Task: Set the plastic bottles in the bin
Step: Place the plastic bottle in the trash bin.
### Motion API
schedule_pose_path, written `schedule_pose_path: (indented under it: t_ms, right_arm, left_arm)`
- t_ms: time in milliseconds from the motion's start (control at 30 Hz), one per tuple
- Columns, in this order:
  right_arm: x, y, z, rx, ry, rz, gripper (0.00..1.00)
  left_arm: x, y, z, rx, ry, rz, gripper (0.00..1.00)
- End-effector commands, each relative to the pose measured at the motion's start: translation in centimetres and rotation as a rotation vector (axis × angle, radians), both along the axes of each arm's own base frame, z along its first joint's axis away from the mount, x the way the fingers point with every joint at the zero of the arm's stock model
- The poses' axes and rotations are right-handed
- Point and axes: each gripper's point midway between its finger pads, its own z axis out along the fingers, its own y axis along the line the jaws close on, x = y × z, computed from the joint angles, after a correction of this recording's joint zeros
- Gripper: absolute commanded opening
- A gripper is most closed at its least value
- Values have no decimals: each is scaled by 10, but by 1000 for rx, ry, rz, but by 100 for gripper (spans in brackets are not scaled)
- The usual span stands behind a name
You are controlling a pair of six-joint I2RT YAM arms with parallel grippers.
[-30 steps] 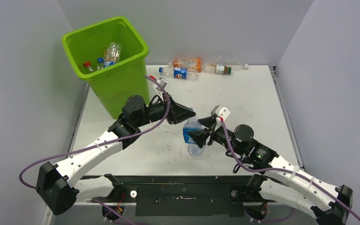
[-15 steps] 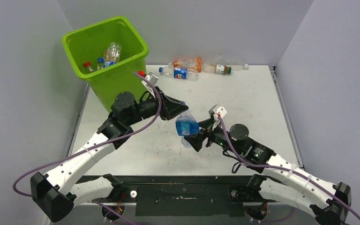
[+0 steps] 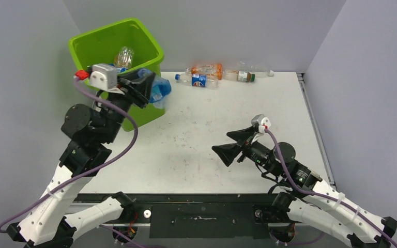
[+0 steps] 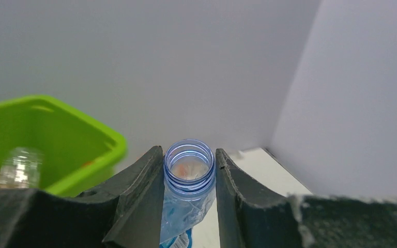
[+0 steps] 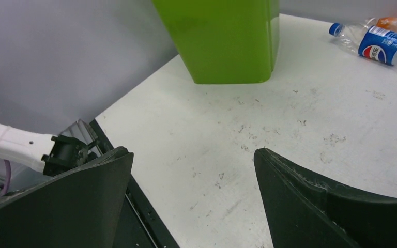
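My left gripper (image 3: 147, 89) is shut on the neck of a crumpled clear bottle with a blue label (image 3: 160, 90) and holds it high beside the right rim of the lime-green bin (image 3: 82, 44). In the left wrist view the uncapped neck (image 4: 188, 168) sits between the fingers (image 4: 139, 181), with the bin (image 4: 57, 134) to the left. My right gripper (image 3: 221, 143) is open and empty above the table's middle; it also shows open in its wrist view (image 5: 192, 153). A clear bottle (image 3: 125, 56) lies in the bin.
Four bottles lie at the table's back edge: a Pepsi one (image 3: 196, 80), an orange one (image 3: 208, 70) and two clear ones (image 3: 244, 76). The right wrist view shows the bin's wall (image 5: 222, 41) and the Pepsi bottle (image 5: 380, 46). Grey walls enclose the table.
The blue-label bottle passed from my right gripper to my left. My left arm lifted it up and left to the bin's rim. My right gripper opened and drew back to the right.
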Motion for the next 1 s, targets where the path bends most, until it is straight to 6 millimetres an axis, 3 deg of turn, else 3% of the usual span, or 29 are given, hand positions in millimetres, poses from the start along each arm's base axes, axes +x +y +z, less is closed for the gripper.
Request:
schedule_pose_path:
  t_ms: [0,100,300,433,567,767,967]
  right_arm:
    - [4,-20,24,101,17,-105,90]
    - [17,-42,12,231,71,-261,90]
    - [24,-58,-23,331,142,-361,90]
    - [27,-63,-42,285,178,-405,90]
    - [29,-77,-52,206,181,-471,90]
    - [35,-123,-40,163,117,-661,90]
    - [31,-131,-29,160,85,-668,90]
  left_arm:
    - [13,77,64,-34,-211,416,0]
    - [35,99,84,-49,-267,561,0]
    - [77,142,128,-315,-350,581,0]
    - [118,158,122,-343,-402,668,0]
    - [154,159,105,-319,-465,648,0]
    - [206,163,76,-254,-386,699,0]
    - [226,156,78,-209,-365,680,0]
